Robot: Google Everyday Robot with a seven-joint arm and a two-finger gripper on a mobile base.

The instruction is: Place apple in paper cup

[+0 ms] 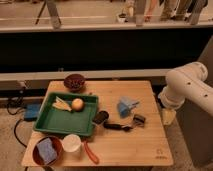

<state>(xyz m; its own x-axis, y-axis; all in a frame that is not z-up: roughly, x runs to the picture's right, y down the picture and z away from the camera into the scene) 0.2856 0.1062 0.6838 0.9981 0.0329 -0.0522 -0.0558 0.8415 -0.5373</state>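
Where the green tray [50, 122] covers the table's [145, 145] left half, the apple [77, 104] lies in it, beside a pale yellow piece [62, 104]. The paper cup [71, 143] stands upright just below the tray. The gripper [168, 116] hangs off the table's right edge; whether it is open or closed cannot be told.

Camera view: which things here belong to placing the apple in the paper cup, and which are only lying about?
For the job: apple in the green tray; paper cup near the front edge of the table; gripper beside its right edge.
Lying about: dark bowl; brown bowl with blue sponge; blue cloth; pale banana-like piece in the tray.
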